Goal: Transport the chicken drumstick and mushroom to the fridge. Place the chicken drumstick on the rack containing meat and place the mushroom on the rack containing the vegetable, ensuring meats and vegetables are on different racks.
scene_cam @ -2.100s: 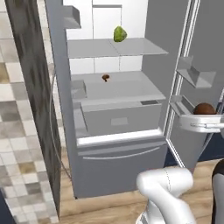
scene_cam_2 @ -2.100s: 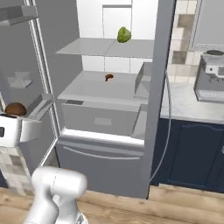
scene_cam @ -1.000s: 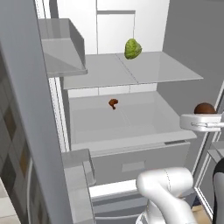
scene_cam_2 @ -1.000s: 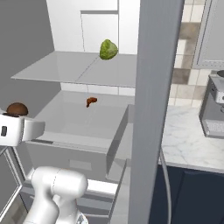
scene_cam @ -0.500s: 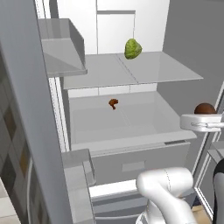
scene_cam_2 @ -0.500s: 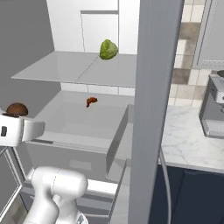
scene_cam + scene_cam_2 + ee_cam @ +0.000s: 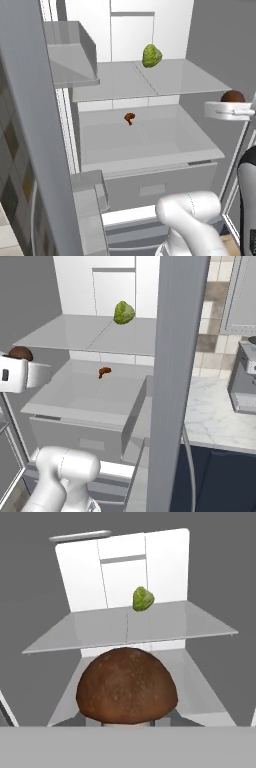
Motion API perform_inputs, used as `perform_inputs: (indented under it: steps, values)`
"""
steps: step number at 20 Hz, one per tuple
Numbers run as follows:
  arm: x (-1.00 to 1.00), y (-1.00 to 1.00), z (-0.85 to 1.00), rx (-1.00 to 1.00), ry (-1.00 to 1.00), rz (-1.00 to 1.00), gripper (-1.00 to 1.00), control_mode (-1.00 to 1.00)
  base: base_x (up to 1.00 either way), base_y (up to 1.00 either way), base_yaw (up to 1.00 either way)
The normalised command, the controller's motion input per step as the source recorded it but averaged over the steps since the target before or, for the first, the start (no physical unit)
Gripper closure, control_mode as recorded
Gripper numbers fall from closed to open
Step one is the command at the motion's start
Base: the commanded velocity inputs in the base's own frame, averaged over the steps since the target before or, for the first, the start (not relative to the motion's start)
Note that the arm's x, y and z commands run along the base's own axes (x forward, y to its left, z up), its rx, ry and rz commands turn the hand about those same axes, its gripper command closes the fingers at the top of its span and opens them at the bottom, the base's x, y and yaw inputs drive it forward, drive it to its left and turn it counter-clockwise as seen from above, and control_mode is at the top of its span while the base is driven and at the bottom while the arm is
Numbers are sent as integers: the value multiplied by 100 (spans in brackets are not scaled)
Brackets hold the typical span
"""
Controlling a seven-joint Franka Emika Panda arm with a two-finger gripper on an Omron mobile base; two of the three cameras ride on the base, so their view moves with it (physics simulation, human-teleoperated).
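While the gripper (image 7: 231, 107) clamps its jaws on a brown mushroom (image 7: 127, 687), a green vegetable (image 7: 151, 55) sits on the upper fridge rack (image 7: 175, 80), meat (image 7: 129, 118) on the lower.

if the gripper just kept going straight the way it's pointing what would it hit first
Judging by the hand view, the gripper, shut on the mushroom, points into the open fridge about level with the upper shelf. Probably that shelf's front edge first, or the green vegetable behind it; depth is unclear.
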Motion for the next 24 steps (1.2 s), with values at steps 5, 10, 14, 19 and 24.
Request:
perform_inputs:
  steps: [5,10,14,19,24]
  values:
    - [87,-4,6,0,1,0,100,-100,0,0,0]
    - [96,0,-14,-5,0,0,100,-100,0,0,0]
    - [100,0,-29,-1,0,0,100,-100,0,0,0]
    - [100,0,-44,0,3,0,100,-100,0,0,0]
    - [100,0,-33,0,5,0,100,-100,0,0,0]
